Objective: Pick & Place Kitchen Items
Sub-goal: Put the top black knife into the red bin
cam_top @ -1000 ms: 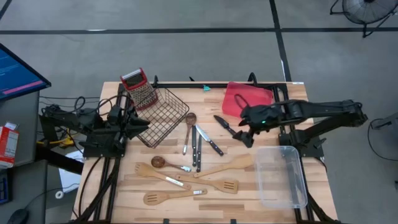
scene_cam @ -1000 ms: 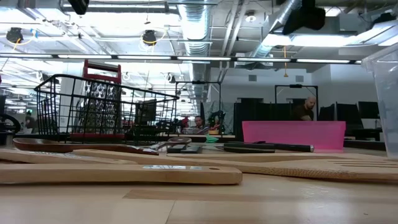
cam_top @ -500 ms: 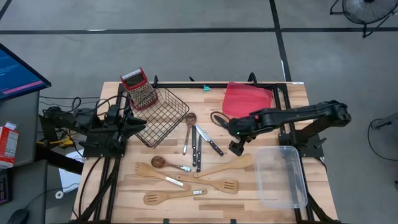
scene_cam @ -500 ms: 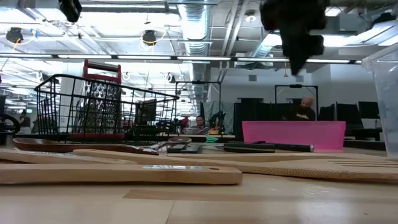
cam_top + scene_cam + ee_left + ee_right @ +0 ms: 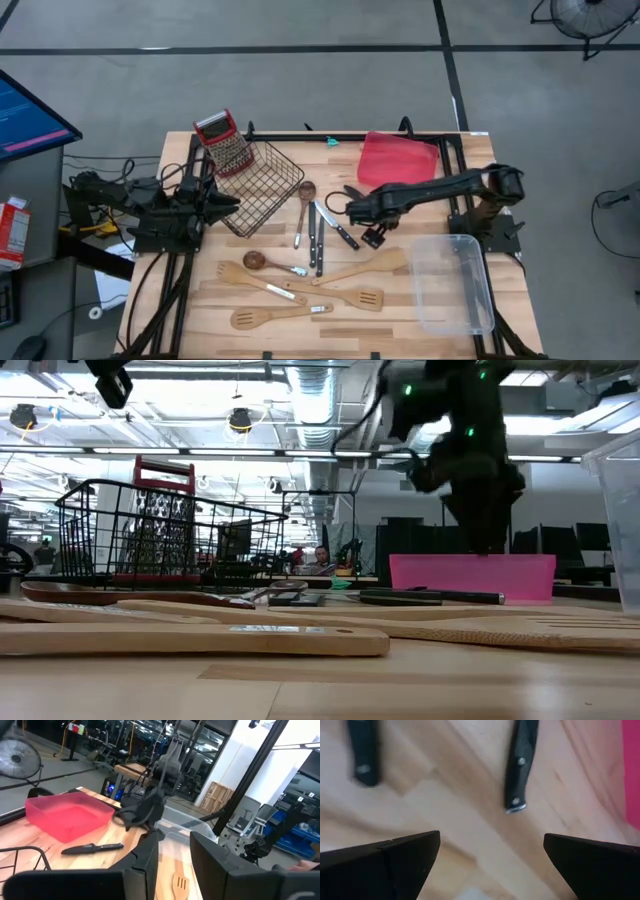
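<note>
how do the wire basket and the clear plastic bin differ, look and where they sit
The wire basket is black open mesh; the clear plastic bin has see-through solid walls. The basket sits toward the table's far left by the left gripper, turned at an angle; the bin sits at the near right corner, roughly square to the edge. A red-handled grater leans at the basket; the bin looks empty. Both are open-topped containers.
</note>
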